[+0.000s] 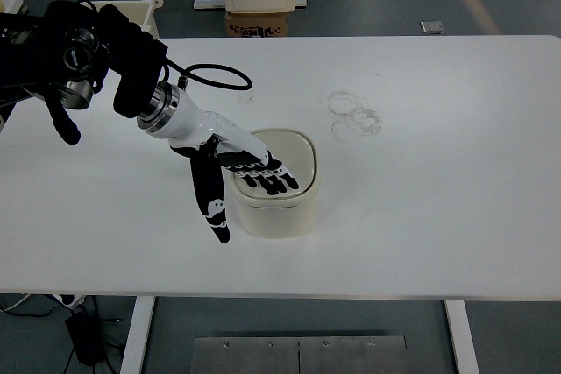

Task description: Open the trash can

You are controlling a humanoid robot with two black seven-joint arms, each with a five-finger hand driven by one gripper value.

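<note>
The top view looks steeply down on a white table [421, 216] that fills most of the picture. A small cream trash can [294, 208], square with rounded corners, stands on it a little left of centre and toward the near edge. Its lid [294, 148] lies flat and closed on top.

The left arm [96, 59] comes in from the upper left, black at the shoulder end with a silver wrist ring and a white forearm shell. A black cable [215, 72] loops over the table just behind the wrist. The left hand [237, 172] reaches out over the can's near-left part, palm down. Its fingers [267, 183] are stretched out flat and slightly spread over the lid, with the fingertips on or just above it; contact cannot be judged from this angle. The thumb [210, 203] points down beside the can's left wall toward the table. The hand grips nothing.

Faint ring marks [351, 116] stain the tabletop behind and to the right of the can. Beyond the far edge a cardboard box [259, 24] sits on the floor.
</note>
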